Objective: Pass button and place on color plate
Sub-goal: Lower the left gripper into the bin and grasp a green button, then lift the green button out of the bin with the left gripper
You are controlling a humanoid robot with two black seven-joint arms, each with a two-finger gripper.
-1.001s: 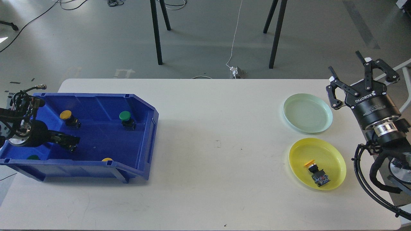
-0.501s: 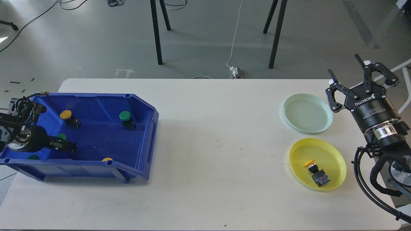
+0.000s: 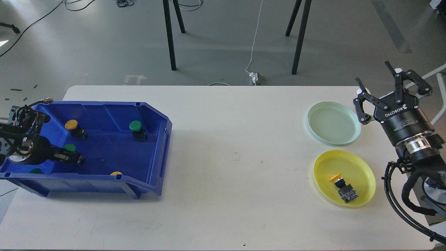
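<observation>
White bench (image 3: 223, 146) carrying a blue bin (image 3: 153, 146) at left, where the left gripper (image 3: 75, 158), jaws clenching a green button (image 3: 70, 148), is sitting; right gripper (image 3: 392, 89) is hovering, jaws released, beside the pale green plate (image 3: 333, 122).

Bare white table (image 3: 237, 157) between blue bin (image 3: 153, 181) and the two plates (image 3: 352, 139), nothing between.

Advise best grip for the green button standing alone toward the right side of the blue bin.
Green button stands upright in the blue bin, cap on top, dark body below. Likely best from above: gripper fingers down either side of the body just under the wider cap. Open floor surrounds it.
</observation>
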